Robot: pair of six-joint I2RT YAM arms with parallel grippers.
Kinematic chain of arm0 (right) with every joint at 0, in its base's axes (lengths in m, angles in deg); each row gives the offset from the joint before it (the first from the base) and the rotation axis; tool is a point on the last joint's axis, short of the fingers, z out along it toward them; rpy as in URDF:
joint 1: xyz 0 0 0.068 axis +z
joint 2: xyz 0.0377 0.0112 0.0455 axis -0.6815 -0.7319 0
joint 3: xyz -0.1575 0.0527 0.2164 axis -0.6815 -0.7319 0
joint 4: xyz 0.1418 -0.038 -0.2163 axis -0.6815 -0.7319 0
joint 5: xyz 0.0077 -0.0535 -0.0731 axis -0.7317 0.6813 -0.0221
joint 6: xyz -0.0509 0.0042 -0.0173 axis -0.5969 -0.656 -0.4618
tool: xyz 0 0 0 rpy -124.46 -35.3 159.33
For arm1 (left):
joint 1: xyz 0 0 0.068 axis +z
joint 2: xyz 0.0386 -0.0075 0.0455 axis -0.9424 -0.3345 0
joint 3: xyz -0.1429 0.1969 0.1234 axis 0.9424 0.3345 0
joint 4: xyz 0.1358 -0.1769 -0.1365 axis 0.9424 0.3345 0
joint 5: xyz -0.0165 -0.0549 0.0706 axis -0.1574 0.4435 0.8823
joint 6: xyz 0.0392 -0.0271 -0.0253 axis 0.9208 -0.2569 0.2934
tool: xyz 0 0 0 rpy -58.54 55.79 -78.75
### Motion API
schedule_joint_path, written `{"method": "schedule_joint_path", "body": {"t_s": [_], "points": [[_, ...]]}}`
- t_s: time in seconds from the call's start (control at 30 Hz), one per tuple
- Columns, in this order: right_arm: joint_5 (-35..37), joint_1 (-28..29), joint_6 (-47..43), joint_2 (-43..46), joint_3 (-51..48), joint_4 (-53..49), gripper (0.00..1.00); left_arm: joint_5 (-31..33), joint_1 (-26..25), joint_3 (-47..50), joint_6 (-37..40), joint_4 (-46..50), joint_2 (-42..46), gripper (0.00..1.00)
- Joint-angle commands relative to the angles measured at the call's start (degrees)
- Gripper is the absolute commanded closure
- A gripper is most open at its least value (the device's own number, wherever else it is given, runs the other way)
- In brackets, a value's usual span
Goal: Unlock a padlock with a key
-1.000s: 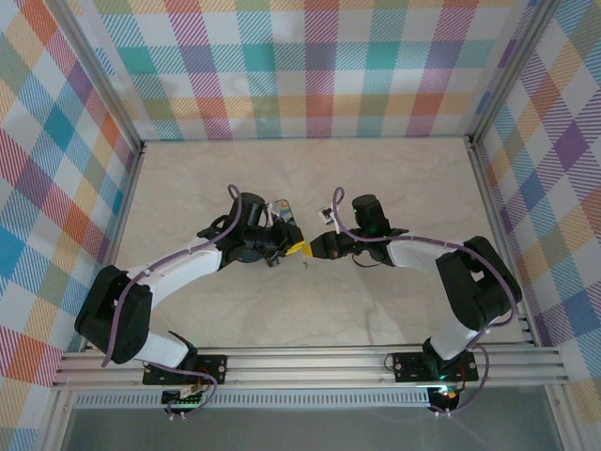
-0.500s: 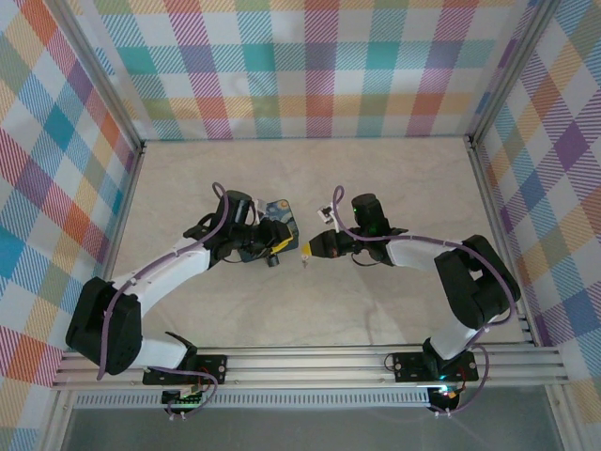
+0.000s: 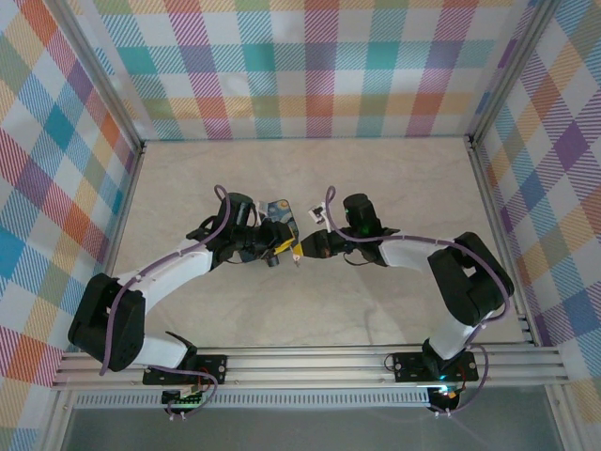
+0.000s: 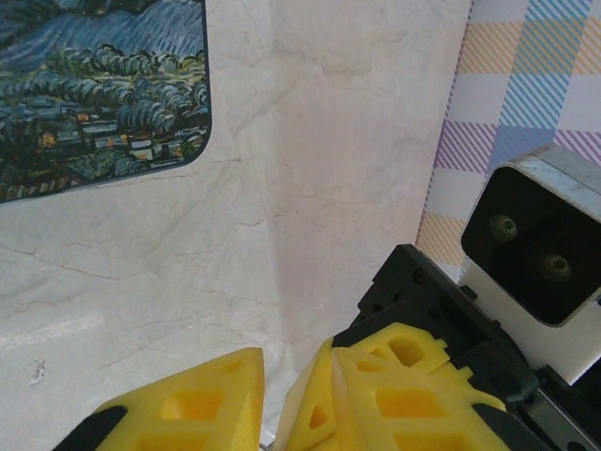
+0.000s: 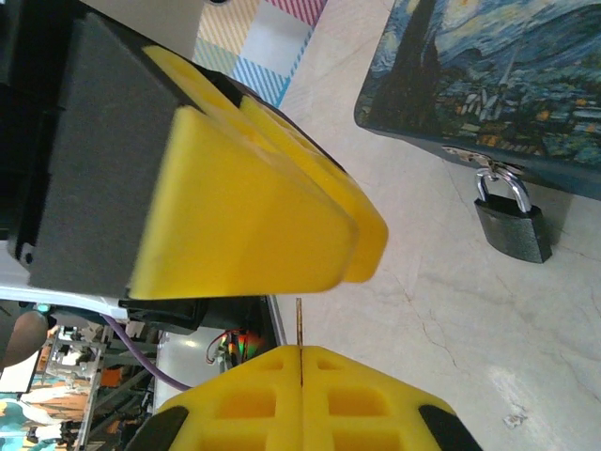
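A small dark padlock (image 5: pixel 512 224) with a silver shackle hangs from the hasp of a box printed with a starry-night picture (image 5: pixel 488 75), which rests on the table (image 3: pixel 279 218). My right gripper (image 5: pixel 300 355) is shut on the key (image 5: pixel 299 324); its thin blade sticks out from the seam between the yellow pads. My left gripper (image 4: pixel 272 406) sits close in front of it, tips almost meeting (image 3: pixel 285 246), jaws a narrow gap apart with nothing between them. Both grippers hover just in front of the box, and the padlock lies off to the side of the key tip.
The marble-look tabletop (image 3: pixel 376 178) is bounded by aluminium rails and plaid walls (image 3: pixel 310 66). The right arm's black finger mount and wrist camera (image 4: pixel 540 249) crowd the left wrist view. A corner of the box (image 4: pixel 94 94) shows there too.
My left gripper drew back a little to the left, showing more of the box from above. The right gripper with the key then slid left until it nearly touches the left fingers.
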Motion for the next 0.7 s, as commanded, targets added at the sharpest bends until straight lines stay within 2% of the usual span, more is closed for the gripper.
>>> {"method": "schedule_joint_path", "body": {"t_s": [0.0, 0.2, 0.4, 0.5, 0.6, 0.67], "points": [[-0.88, 0.40, 1.02, -1.23, 2.08, 3.28, 1.00, -1.19, -0.16, 1.10, -0.96, -1.44, 0.16, 0.75], [-0.52, 0.41, 2.37, -2.02, 1.82, 5.92, 1.00, -0.57, -0.22, 1.30, -1.05, -0.19, 1.12, 0.78], [0.00, 0.40, 3.02, -2.93, 1.95, 6.13, 1.00, 0.08, -0.25, 1.38, -1.13, 0.65, 1.61, 0.90], [0.13, 0.41, 3.57, -2.95, 1.66, 6.86, 1.00, 1.07, -0.25, 1.45, -1.45, 1.55, 1.82, 1.00], [0.02, 0.41, 4.04, -2.74, 0.91, 7.58, 0.99, 2.39, -0.24, 1.78, -1.74, 2.47, 2.17, 1.00], [0.39, 0.32, 3.73, -2.19, 0.30, 7.25, 0.93, 3.55, -0.16, 1.89, -1.97, 2.90, 2.27, 1.00]]}}
